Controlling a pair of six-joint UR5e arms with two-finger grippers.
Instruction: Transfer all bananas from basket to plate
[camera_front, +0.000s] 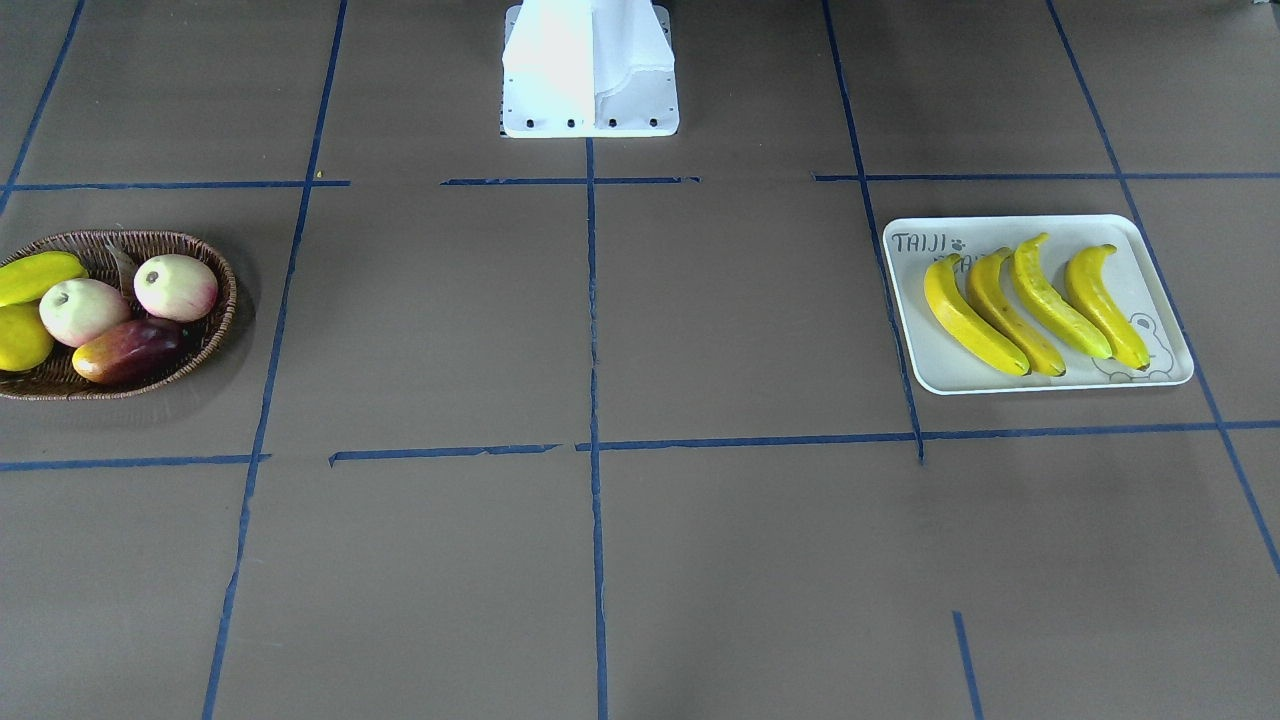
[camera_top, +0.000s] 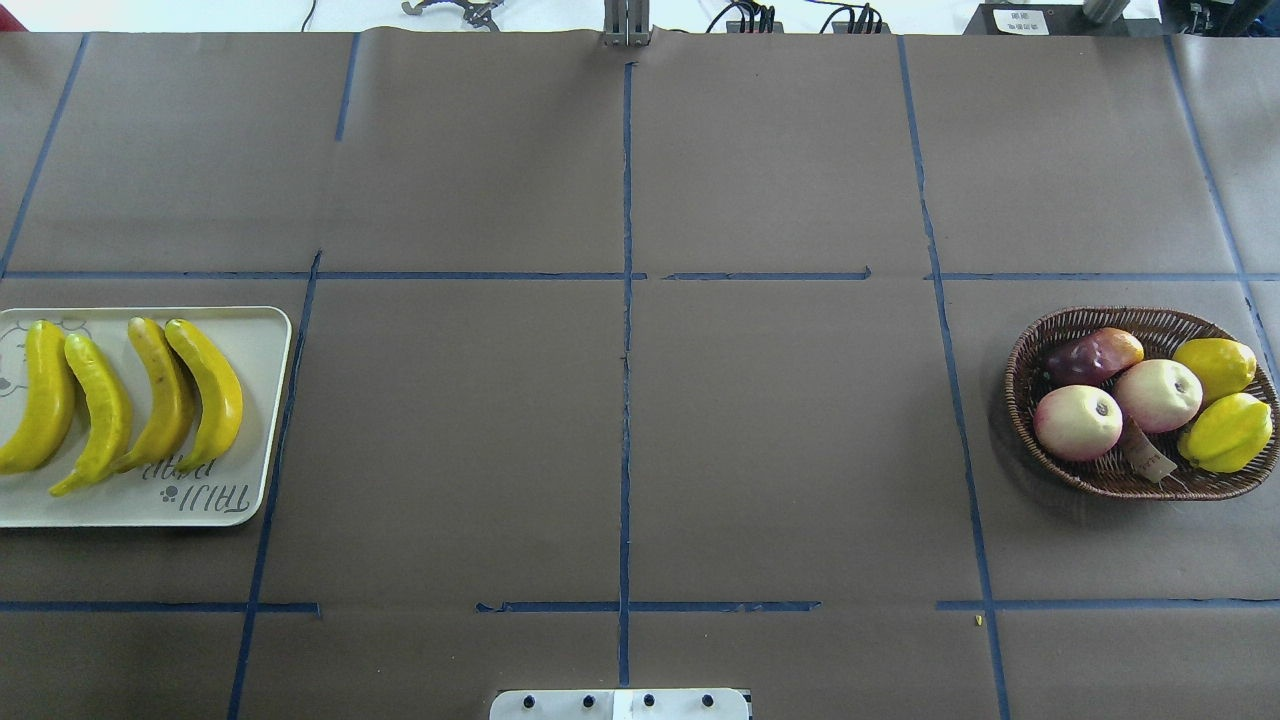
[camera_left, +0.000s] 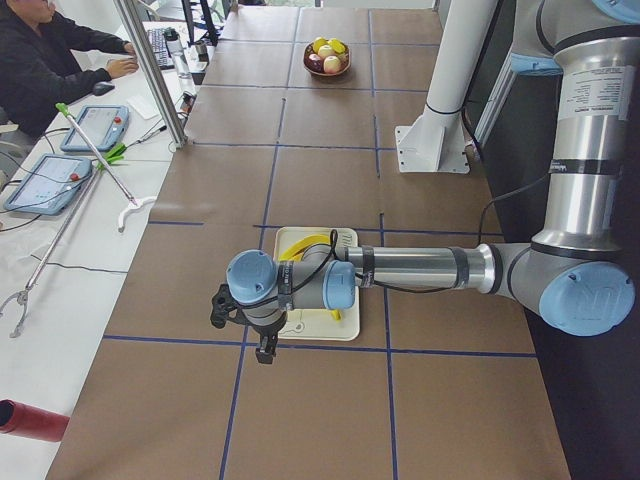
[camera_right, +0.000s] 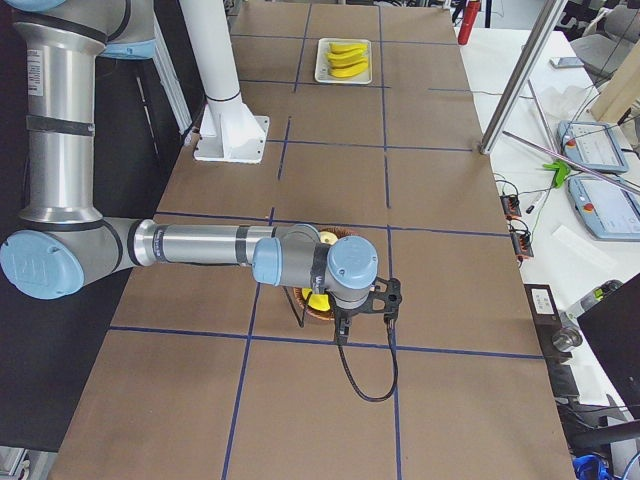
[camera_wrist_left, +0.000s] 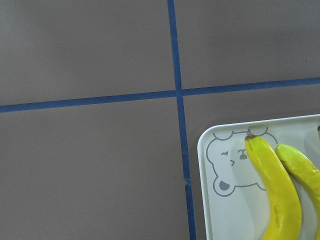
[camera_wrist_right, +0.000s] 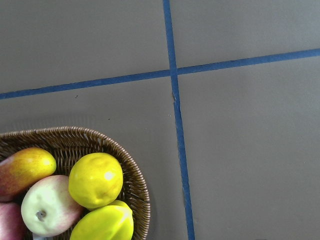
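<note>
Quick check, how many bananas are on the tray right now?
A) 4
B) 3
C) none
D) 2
A: four bananas lie side by side on the plate, and the basket holds only other fruit.

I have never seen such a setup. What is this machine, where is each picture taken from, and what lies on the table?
These are two metal robot arms at a brown table. Two pictures look down on the table, one from behind the robot, one from across. Two are from the table's ends: one shows the left arm near, one the right arm. Two come from cameras on the wrists. Four bananas lie on the plate. The basket holds other fruit, no banana. I see nothing held.
</note>
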